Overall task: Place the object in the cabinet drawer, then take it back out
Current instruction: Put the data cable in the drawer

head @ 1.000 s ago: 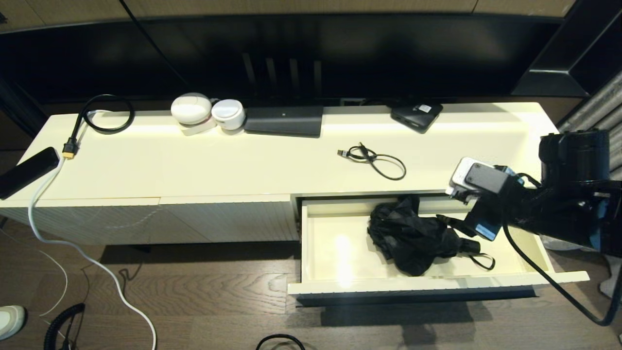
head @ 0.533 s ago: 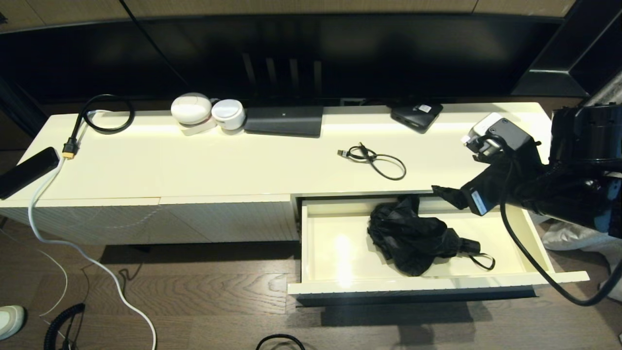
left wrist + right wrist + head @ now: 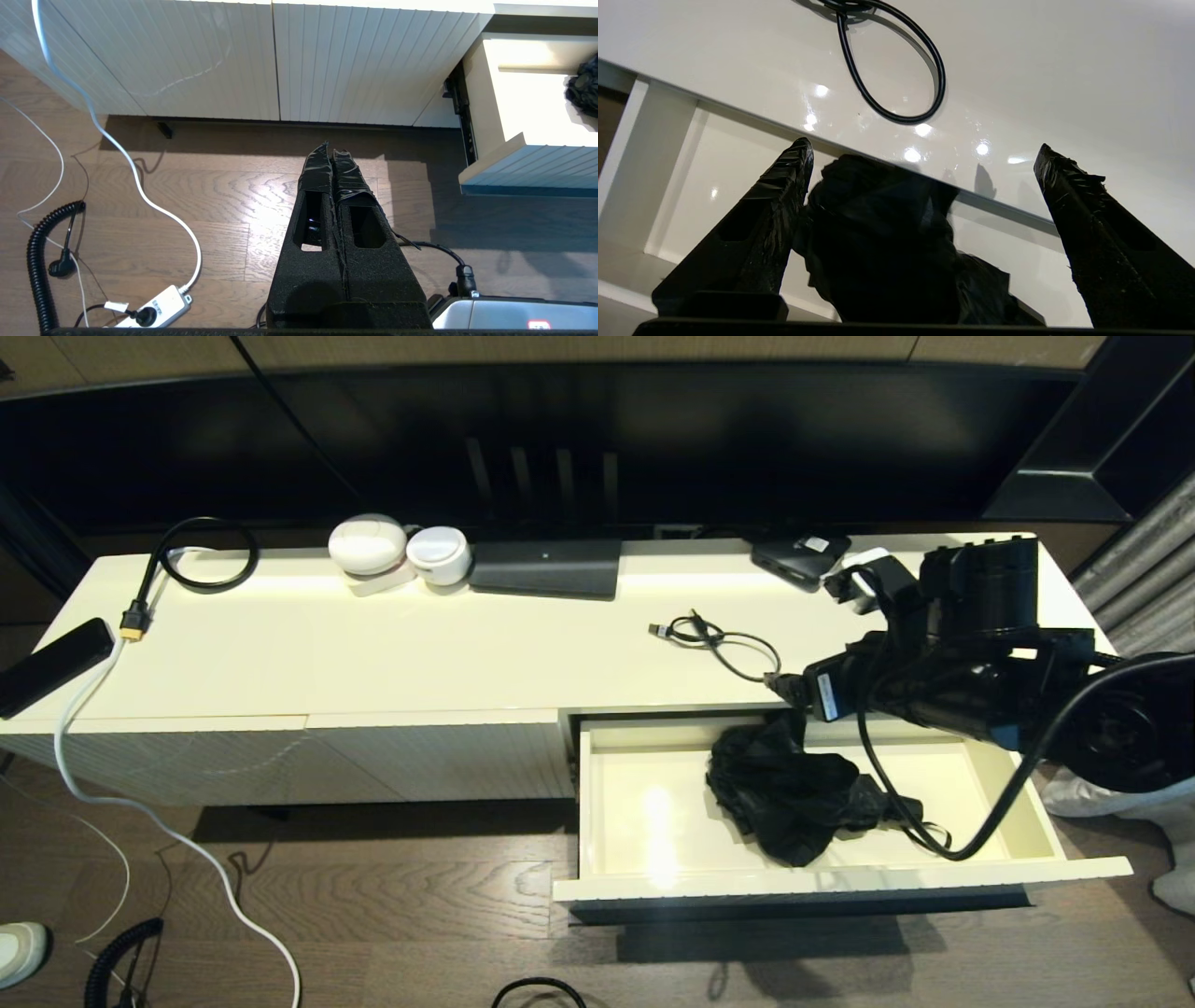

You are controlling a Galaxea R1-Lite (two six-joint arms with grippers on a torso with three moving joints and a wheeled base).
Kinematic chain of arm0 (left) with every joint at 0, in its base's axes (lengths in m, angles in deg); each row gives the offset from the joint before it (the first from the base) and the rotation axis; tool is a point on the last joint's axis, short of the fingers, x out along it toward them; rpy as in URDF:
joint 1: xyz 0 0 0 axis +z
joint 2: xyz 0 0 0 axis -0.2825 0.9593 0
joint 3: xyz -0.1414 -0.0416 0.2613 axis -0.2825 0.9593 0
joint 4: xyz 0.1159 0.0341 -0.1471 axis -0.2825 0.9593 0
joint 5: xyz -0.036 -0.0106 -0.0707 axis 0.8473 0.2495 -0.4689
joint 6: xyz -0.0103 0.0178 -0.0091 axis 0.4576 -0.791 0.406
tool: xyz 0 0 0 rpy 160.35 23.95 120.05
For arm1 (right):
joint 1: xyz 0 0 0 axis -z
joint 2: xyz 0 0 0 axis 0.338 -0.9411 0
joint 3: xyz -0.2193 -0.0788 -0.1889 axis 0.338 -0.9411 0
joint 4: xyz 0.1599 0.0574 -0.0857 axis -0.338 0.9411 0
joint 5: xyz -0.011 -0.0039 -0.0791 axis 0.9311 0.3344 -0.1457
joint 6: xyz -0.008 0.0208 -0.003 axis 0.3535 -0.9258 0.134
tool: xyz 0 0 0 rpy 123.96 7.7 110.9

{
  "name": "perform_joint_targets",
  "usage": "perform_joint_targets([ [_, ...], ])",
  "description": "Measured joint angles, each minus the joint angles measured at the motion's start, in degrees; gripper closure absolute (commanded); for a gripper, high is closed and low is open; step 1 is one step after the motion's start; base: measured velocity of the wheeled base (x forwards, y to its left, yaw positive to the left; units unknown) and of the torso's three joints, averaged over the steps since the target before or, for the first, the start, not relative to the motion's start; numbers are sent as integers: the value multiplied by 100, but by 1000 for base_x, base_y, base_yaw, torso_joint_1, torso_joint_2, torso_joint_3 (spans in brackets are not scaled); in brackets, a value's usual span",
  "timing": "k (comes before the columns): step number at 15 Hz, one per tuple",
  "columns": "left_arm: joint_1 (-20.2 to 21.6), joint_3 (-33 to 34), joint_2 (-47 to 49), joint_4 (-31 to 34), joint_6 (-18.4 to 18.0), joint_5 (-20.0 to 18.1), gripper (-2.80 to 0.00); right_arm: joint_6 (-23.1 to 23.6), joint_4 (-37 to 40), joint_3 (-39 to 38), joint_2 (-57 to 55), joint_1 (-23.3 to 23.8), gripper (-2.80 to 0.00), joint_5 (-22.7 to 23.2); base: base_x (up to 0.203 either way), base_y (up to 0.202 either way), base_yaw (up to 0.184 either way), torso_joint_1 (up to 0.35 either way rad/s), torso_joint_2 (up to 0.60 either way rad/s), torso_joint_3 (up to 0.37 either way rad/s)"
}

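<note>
With the black folded umbrella (image 3: 794,793) lying in the open cabinet drawer (image 3: 1027,877), slightly toward its right half, I judge the placing done and the retrieval beginning. My right gripper (image 3: 782,683) hovers over the drawer's back edge, just above the umbrella, fingers (image 3: 784,186) spread wide and empty; next it must descend and close on the bundle. My left gripper (image 3: 332,154) hangs parked over the floor, left of the drawer, fingers together.

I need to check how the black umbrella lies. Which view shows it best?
The head view: the black umbrella lies whole in the open cabinet drawer. The right wrist view shows part, between open fingers; the left wrist view only an edge.
</note>
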Motion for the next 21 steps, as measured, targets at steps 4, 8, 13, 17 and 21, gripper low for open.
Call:
perform_joint_targets([
  [4, 0, 0, 0, 4, 2, 0, 0, -578, 12, 490, -575, -173, -280, -225, 0, 0, 0, 0, 0, 0],
  [8, 0, 0, 0, 2, 2, 0, 0, -698, -76, 743, -975, -222, -280, -335, 0, 0, 0, 0, 0, 0],
  [13, 0, 0, 0, 1, 2, 0, 0, -758, -528, 805, -1269, -230, -280, -465, 0, 0, 0, 0, 0, 0],
  [17, 0, 0, 0, 2, 1, -1, 0, -747, -828, 832, -1397, -244, -280, -545, 0, 0, 0, 0, 0, 0],
  [21, 0, 0, 0, 2, 2, 0, 0, -747, -1110, 816, -1543, -268, -280, -579, 0, 0, 0, 0, 0, 0],
])
